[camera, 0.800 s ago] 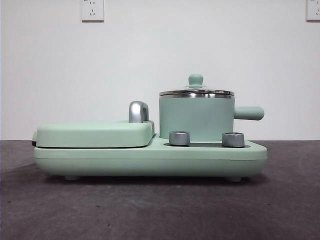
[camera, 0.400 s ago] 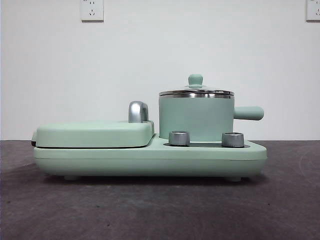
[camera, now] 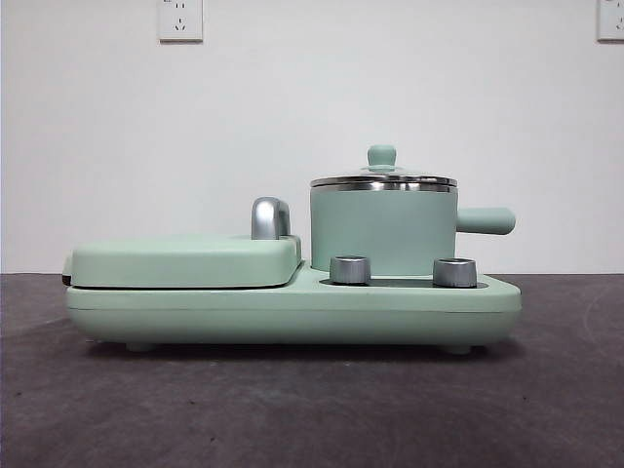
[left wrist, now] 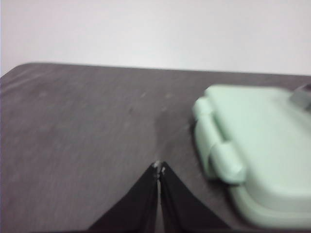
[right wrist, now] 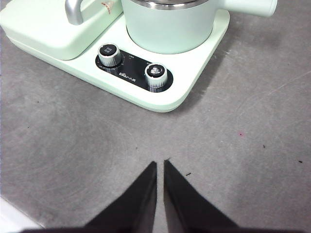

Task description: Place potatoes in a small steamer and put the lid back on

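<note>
The small steamer (camera: 382,232), a mint-green pot with a steel rim and a stubby side handle, stands on the right of a mint-green appliance base (camera: 292,310). It also shows in the right wrist view (right wrist: 170,26). The lid sits on the pot; its steel rim and green knob (camera: 381,156) show. No potato is in view. My left gripper (left wrist: 159,168) is shut and empty above the bare table beside the griddle cover (left wrist: 262,141). My right gripper (right wrist: 160,165) is shut and empty above the table in front of the base.
A flat mint-green griddle cover (camera: 185,259) with a chrome handle (camera: 270,217) fills the left of the base. Two silver dials (camera: 350,269) (camera: 454,272) sit on the base in front of the pot. Grey table all around; white wall behind.
</note>
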### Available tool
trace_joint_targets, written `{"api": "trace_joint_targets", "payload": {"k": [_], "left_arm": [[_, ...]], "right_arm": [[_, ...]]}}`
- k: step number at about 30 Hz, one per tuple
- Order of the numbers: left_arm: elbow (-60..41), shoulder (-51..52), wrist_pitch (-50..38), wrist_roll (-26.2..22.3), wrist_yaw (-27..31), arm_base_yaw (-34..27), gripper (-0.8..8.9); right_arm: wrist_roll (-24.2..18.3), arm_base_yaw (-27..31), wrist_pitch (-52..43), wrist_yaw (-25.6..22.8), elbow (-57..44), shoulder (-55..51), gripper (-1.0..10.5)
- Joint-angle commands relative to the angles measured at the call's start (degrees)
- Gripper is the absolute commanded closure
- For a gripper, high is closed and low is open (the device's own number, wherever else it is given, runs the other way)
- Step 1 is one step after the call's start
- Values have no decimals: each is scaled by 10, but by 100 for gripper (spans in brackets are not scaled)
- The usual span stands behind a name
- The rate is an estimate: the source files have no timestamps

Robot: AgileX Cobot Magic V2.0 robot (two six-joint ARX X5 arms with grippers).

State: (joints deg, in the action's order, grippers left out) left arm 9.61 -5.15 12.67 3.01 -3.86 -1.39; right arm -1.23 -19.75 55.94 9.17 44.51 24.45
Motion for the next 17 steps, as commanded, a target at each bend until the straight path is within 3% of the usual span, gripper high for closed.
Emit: {"api": "trace_joint_targets", "payload": {"k": [1, 8, 17], "left_arm": [[-37, 27, -20, 4, 15, -2, 807], [-89, 50, -43, 58, 17, -2, 808], [-89, 50, -35, 56, 17, -2, 808]], "right_arm": [[5, -2, -6, 0, 2, 1, 928], [5, -2, -6, 0, 2, 1, 928], [5, -2, -6, -1, 2, 1, 928]]}}
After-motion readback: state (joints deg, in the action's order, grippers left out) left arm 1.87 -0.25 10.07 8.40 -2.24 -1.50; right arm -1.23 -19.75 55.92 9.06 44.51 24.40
